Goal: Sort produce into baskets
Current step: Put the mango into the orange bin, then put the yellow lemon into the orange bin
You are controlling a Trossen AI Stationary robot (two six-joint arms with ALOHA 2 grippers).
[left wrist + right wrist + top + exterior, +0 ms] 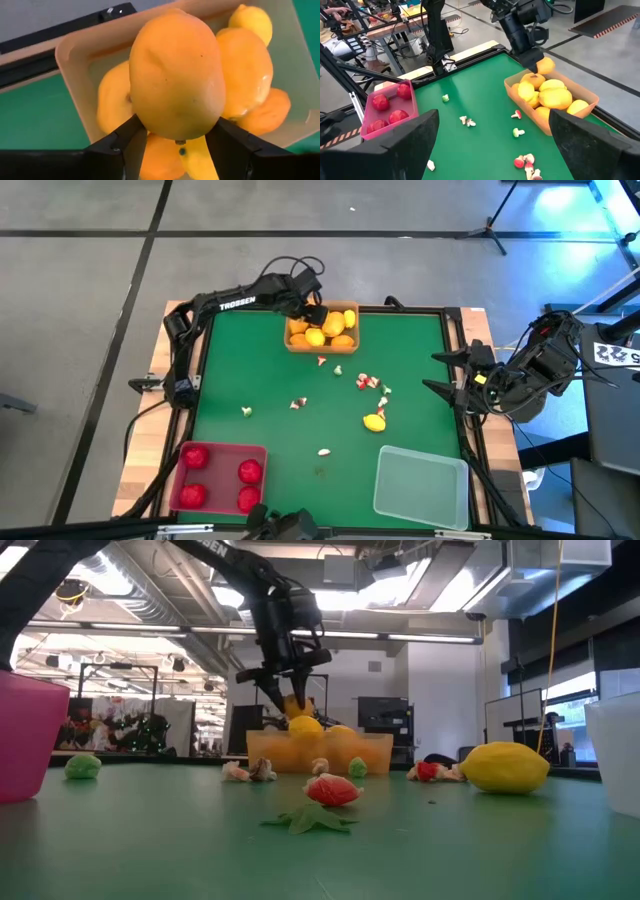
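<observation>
An orange-tan basket (352, 308) at the table's far edge holds several yellow and orange oval fruits. Above it, my left gripper (316, 315) is shut on an orange oval fruit (175, 75). A red basket (225, 448) at the near left holds several red round fruits. A clear basket (420, 485) stands at the near right. A yellow oval fruit (374, 421) and tiny whitish-and-red bits (370, 382) lie on the green mat. My right gripper (450, 375) waits open at the table's right edge. My left gripper pinches the orange fruit between its two fingers (131, 131), one on each side of the fruit's end (200, 131) nearest the wrist. The fingers slant down from above. The fruit hangs over the pile in the orange-tan basket; I cannot tell whether it touches the pile.
The green mat (280, 370) has a raised dark frame around it. Small bits lie scattered across its middle (298, 403). Bare mat shows between the red and clear baskets. Beyond the table stand benches, stands and cables.
</observation>
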